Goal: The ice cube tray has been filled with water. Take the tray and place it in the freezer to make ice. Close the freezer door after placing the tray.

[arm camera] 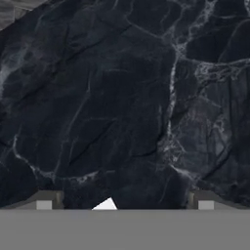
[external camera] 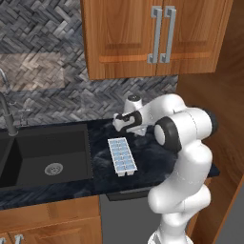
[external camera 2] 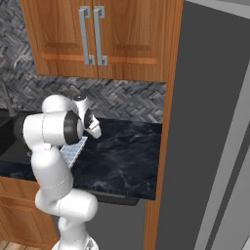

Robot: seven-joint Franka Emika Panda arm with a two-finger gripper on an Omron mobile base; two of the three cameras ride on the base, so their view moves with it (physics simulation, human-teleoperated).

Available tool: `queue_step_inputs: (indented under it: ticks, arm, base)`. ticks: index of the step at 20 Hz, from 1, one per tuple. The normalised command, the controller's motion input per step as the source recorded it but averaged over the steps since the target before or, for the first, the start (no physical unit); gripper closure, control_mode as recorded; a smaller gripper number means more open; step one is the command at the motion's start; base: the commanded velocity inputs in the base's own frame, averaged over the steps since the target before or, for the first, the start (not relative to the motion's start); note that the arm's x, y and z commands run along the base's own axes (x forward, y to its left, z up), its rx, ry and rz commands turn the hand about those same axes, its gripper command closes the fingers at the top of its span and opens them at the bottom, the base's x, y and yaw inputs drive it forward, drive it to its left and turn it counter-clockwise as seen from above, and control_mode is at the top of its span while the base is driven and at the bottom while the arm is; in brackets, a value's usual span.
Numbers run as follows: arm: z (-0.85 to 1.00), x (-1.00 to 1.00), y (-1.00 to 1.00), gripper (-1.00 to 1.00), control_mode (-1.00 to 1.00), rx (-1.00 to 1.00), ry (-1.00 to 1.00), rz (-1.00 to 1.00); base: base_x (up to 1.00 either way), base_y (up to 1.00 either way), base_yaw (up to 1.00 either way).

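Note:
The ice cube tray (external camera: 122, 156) lies flat on the dark marble counter (external camera: 157, 162), right of the sink. It is white, with two columns of pale blue water cells. My gripper (external camera: 118, 125) hovers just behind the tray's far end, a little above the counter, pointing down. In the hand view the two fingertips (arm camera: 46, 201) stand wide apart with nothing between them, and a white corner of the tray (arm camera: 105, 205) pokes in at the bottom. The arm partly covers the tray (external camera 2: 75, 150) in the right base view. A tall grey freezer front (external camera 2: 210, 122) rises at the right; its door cannot be told apart from the body.
A black sink (external camera: 47, 157) with a faucet (external camera: 7, 114) sits left of the tray. Wooden wall cabinets (external camera: 157, 33) hang above the counter. A wooden side panel (external camera 2: 168, 146) separates the counter from the grey appliance. A grey dishwasher front (external camera: 128, 214) sits below the counter.

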Motion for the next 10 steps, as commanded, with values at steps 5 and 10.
queue_step_inputs:
  ticks: [5, 10]
  arm:
    - [-0.29, 0.36, 0.18, -1.0, -1.0, 0.0, 0.02, 0.0]
    - [-0.29, 0.23, 0.02, -1.0, -1.0, 0.0, 0.0, 0.0]
  base:
    - [0.0, 0.0, 0.0]
    - [0.0, 0.0, 0.0]
